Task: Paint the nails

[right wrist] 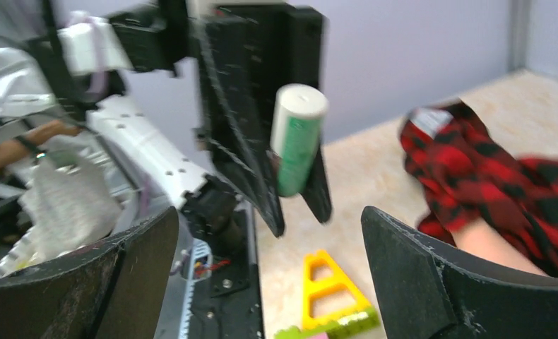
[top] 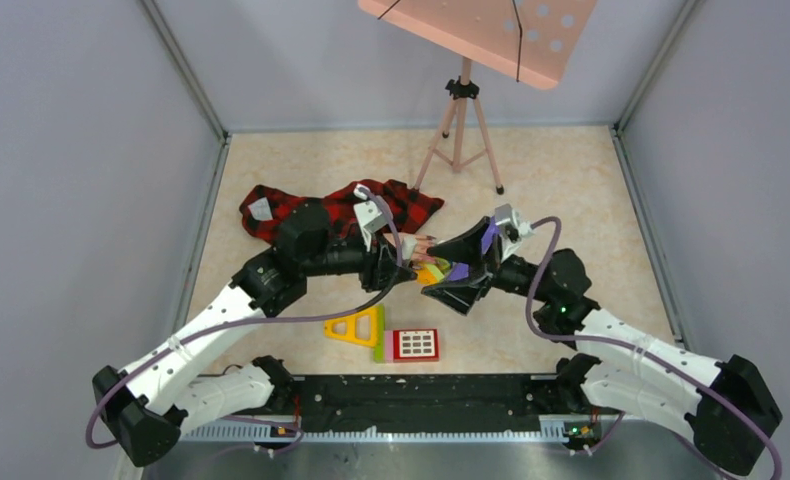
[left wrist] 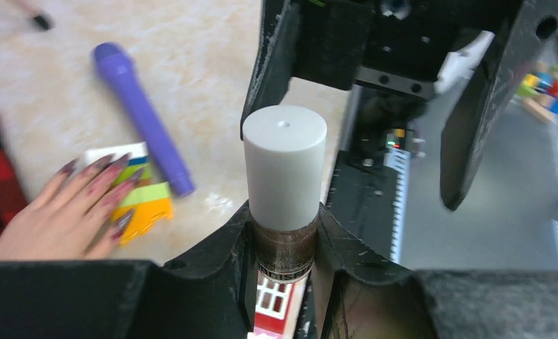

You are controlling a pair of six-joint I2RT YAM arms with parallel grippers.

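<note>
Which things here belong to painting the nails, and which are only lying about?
For the job: nails, mannequin hand, small bottle held by the left gripper.
Lying about: purple marker, coloured blocks, yellow triangle tile, red window tile, tripod.

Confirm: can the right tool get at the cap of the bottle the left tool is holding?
Probably yes. The right tool is open and faces the pale cap, which stands clear above the left tool gripping the bottle. Nothing sits between them.

Dark purplish nails (left wrist: 70, 167), small and pointed, on flesh-coloured mannequin hand (left wrist: 54, 219), lying palm down, splayed
</note>
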